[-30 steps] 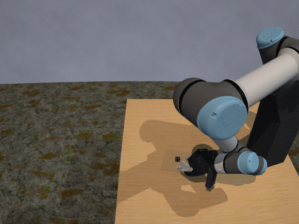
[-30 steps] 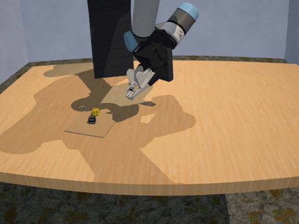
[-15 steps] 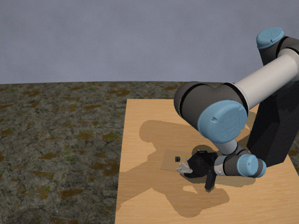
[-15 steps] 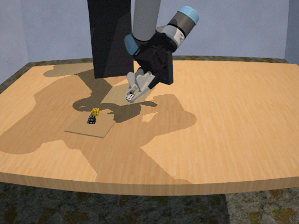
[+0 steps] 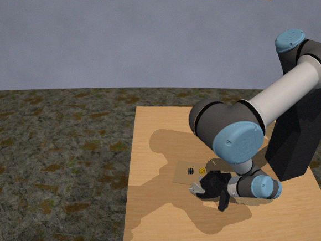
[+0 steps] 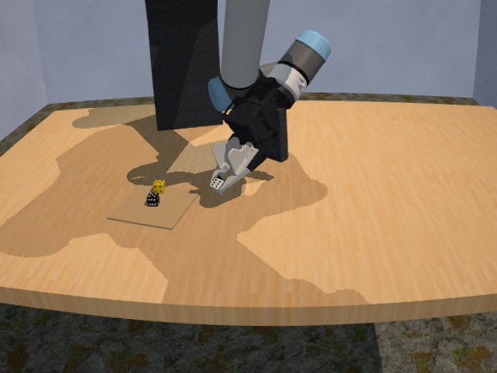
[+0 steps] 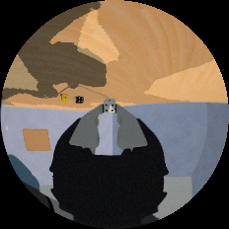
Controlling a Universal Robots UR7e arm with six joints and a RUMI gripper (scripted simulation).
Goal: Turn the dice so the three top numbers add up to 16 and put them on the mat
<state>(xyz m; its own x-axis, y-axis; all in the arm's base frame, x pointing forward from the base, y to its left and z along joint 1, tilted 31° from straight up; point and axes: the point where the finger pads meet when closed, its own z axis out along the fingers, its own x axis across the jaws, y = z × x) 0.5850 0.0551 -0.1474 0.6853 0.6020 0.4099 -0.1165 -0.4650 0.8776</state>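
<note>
A black die (image 5: pixel 190 171) (image 6: pixel 152 199) (image 7: pixel 79 100) sits flat on the thin tan mat (image 5: pixel 180 176) (image 6: pixel 167 217). A yellow die (image 5: pixel 202 170) (image 6: pixel 158 186) (image 7: pixel 64 98) sits flat close behind it in the exterior view, near the mat's back edge; whether it is fully on the mat is unclear. My gripper (image 5: pixel 191 188) (image 6: pixel 218 185) (image 7: pixel 110 105) is shut on a white die (image 6: pixel 217 183) (image 7: pixel 110 107), tilted between the fingertips and beside the mat in the exterior view. Its height over the table is hard to tell. The top numbers are too small to read surely.
The wooden table (image 5: pixel 155 211) (image 6: pixel 364 198) carries the mat. The arm's dark pedestal (image 5: pixel 290 150) (image 6: pixel 184 61) stands at the back in the exterior view. Broad arm shadows lie over the mat and the dice. The table's front edge shows in the exterior view.
</note>
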